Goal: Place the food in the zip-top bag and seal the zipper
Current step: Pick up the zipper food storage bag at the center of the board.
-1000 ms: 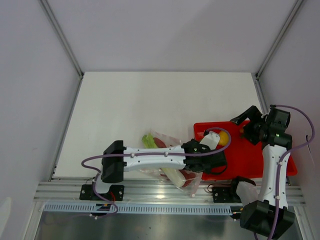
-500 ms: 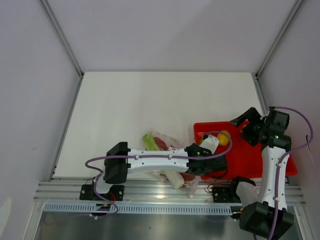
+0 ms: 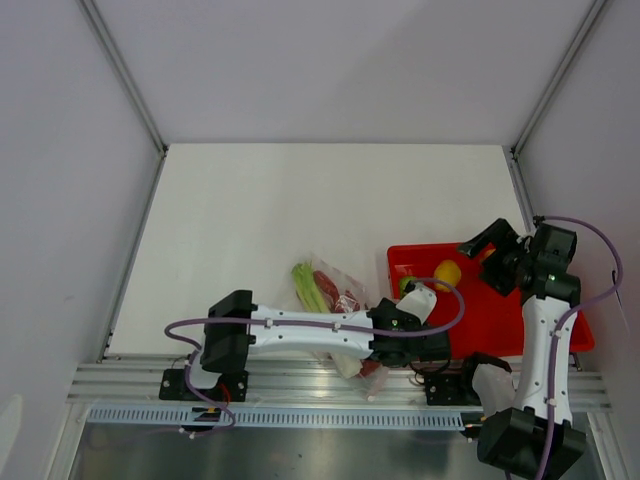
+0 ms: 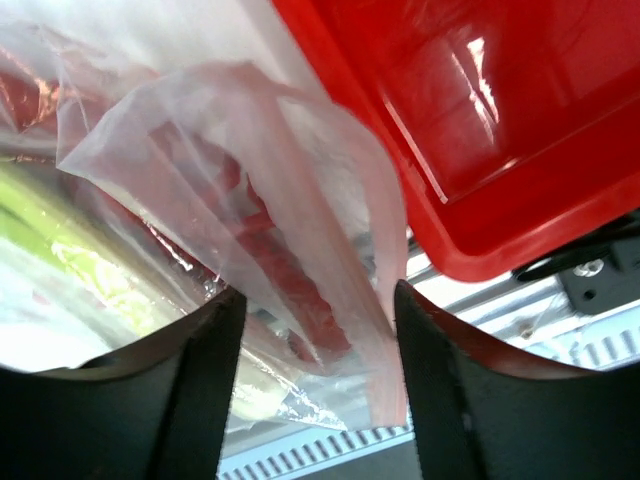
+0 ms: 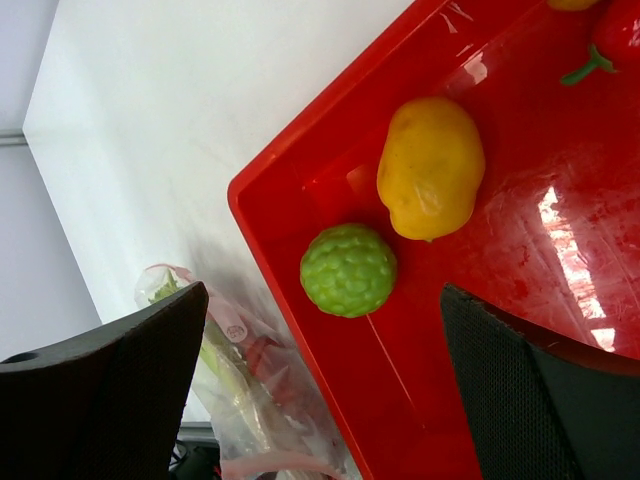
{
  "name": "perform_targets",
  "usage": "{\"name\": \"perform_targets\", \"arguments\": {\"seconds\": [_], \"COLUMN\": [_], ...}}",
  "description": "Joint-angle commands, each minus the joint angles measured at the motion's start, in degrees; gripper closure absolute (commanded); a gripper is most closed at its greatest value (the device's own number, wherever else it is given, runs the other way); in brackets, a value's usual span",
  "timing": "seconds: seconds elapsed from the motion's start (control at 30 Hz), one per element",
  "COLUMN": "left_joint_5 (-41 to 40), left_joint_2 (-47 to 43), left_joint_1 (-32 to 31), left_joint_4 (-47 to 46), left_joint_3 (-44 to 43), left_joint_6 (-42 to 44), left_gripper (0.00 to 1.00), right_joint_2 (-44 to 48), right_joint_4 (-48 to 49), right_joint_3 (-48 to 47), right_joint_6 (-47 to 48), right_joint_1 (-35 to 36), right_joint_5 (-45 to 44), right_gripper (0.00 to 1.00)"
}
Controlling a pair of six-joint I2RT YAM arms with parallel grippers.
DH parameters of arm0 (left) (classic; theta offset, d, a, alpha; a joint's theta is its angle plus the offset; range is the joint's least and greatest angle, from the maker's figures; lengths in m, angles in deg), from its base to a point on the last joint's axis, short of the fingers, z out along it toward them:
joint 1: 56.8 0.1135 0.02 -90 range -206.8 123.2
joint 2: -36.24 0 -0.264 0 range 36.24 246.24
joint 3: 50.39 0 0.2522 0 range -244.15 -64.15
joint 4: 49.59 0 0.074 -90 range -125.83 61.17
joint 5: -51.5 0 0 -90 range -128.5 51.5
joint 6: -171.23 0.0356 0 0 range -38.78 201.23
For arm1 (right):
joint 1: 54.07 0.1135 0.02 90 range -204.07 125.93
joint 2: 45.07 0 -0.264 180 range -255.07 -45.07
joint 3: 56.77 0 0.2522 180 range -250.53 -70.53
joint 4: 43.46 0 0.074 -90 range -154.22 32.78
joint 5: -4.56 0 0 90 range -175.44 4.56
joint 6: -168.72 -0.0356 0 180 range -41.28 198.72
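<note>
Now the left tool [image 4: 318, 300], jaws half apart, straddles the mouth of the zip-top bag [image 4: 200, 150], lower centre; the right tool [image 5: 322, 300] gapes wide above the red tray.

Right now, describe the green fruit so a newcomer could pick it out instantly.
Find the shiny red plastic tray at the table's right side. Near its edge closest to the clear plastic bag lies a round green toy fruit, beside a smooth yellow pear-shaped piece. Among the tray's pieces, only it is green and bumpy.
</note>
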Motion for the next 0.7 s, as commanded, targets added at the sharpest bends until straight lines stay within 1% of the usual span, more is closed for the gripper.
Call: {"name": "perform_targets", "arguments": {"seconds": [0.0, 0.1, 0.23, 0.37, 0.57, 0.67], "left_joint_5": [-1.8, -2.6, -1.6, -2.3, -1.8, -0.9], "left_joint_2": [-4.1, -3.1, -2.7, -2.5, -2.4, -2.5], "left_joint_1": [-1.4, -2.7, -3.8, -5.5, -5.5, -4.5], "left_joint_4": [0.9, 2.3, 3.6, 4.7, 3.0, 1.2], "left_joint_3": [1.8, 0.8, 0.8, 1.0, 3.5, 5.1], "left_joint_6": [0.6, 0.5, -0.5, -0.8, 0.1, 1.2], "left_gripper": [0.35, 0.30, 0.29, 0.23, 0.23, 0.24], "right_joint_2": [1.3, 1.4, 1.5, 1.9, 2.6, 3.3], "right_joint_4": [-0.3, 0.1, 0.0, -0.2, -0.4, -0.4], "right_joint_3": [0.6, 1.0, 1.0, 1.0, 1.2, 1.4], "right_joint_6": [1.2, 0.6, 0.7, 1.0, 0.5, 0.2], "right_joint_1": [-0.2, -0.1, -0.1, -0.2, -0.2, -0.2], "right_joint_5": [2.0, 3.3, 3.8, 3.4, 3.8, 3.9], "right_gripper": [0.01, 0.01, 0.01, 0.01, 0.01, 0.01]}}
